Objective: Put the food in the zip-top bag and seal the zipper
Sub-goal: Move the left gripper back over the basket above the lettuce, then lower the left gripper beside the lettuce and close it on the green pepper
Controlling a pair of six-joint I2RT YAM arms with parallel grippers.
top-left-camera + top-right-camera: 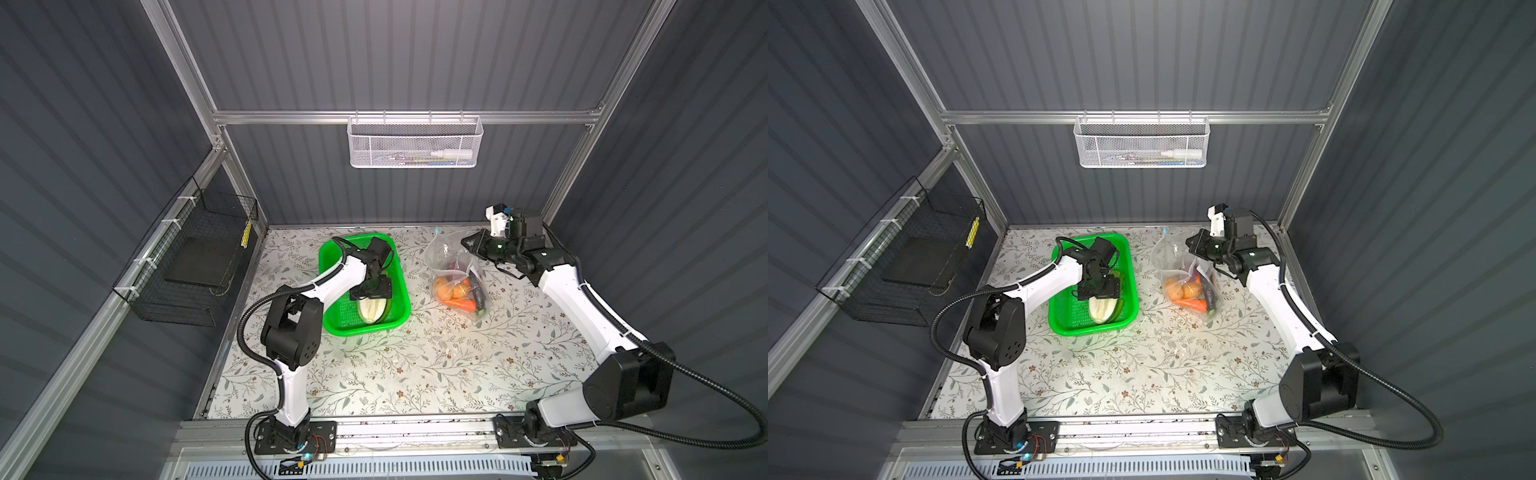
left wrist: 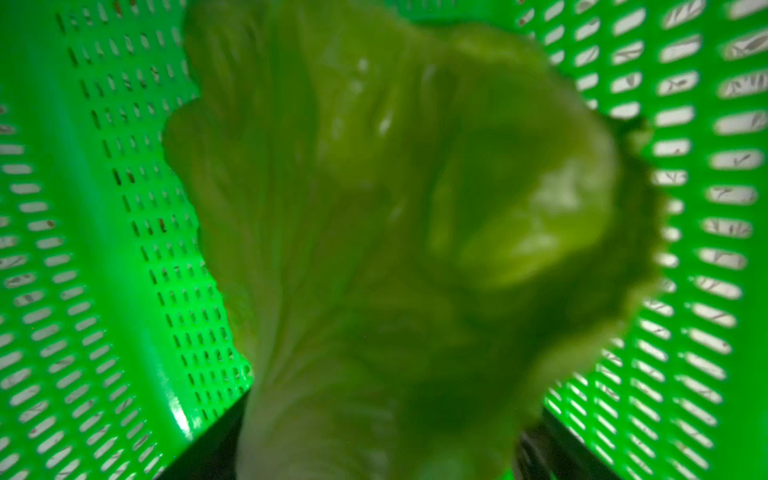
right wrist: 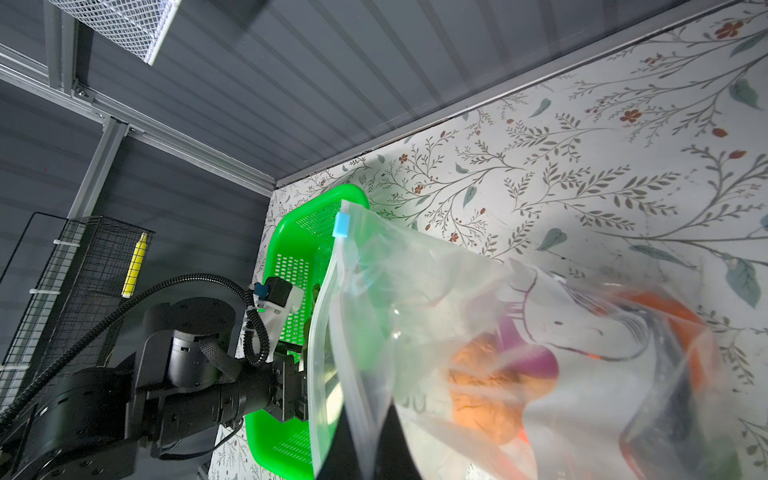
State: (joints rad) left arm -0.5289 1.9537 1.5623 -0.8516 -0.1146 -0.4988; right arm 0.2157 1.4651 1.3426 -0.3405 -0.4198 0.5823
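The cabbage (image 1: pixel 372 313) lies in the basket (image 1: pixel 361 331), at 11 o'clock from the table's (image 1: pixel 415 365) middle. The left pincer (image 1: pixel 371 296) sits over its far end, but I cannot tell whether it grips. At 1 o'clock the closed right pincer (image 1: pixel 467 245) pinches the bag's (image 1: pixel 444 253) raised mouth. Other vegetables (image 1: pixel 455 291) lie inside, and the blue slider (image 3: pixel 341 224) sits at the zipper's (image 3: pixel 330 274) end.

Left gripper (image 1: pixel 1100 296) hung inside green basket (image 1: pixel 1088 331), napa cabbage (image 1: pixel 1100 313) just beneath it; right gripper (image 1: pixel 1192 246) pinched zip-top bag (image 1: pixel 1167 254) edge.
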